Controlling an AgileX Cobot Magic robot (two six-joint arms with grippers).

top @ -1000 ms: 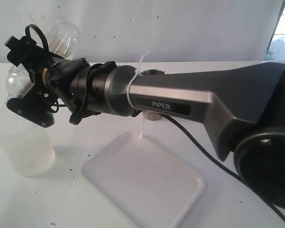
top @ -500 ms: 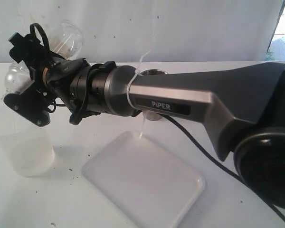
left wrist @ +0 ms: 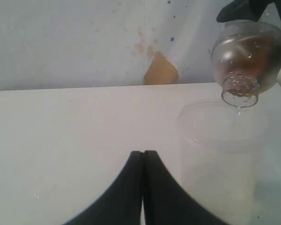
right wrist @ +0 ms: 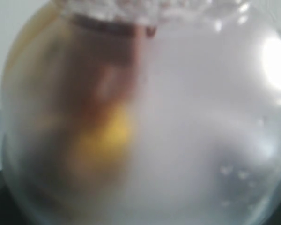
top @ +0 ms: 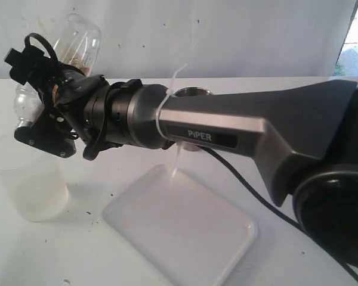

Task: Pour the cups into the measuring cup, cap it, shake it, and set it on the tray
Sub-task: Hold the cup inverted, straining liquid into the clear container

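Observation:
My right gripper [top: 39, 95] reaches across to the left and is shut on the clear measuring cup [top: 77, 42], holding it in the air tilted. Its domed lid end [top: 22, 98] points down over the frosted plastic cup [top: 30, 185]. In the left wrist view the measuring cup [left wrist: 246, 56] hangs above the frosted cup [left wrist: 220, 159], and a thin drip falls from its perforated spout. The blurred measuring cup [right wrist: 154, 122] fills the right wrist view. My left gripper [left wrist: 143, 152] is shut and empty, well above the table beside the frosted cup. A steel tumbler [top: 192, 92] stands behind the right arm.
The white tray [top: 185, 232] lies on the table in front of the right arm, with nothing on it. The right arm's long grey link [top: 256, 128] spans the scene above the tray. A white wall [top: 227, 36] closes off the back.
The right gripper has rocked the measuring cup: its far end dipped slightly, then rose higher, and the wrist has turned a little. The left gripper stays shut.

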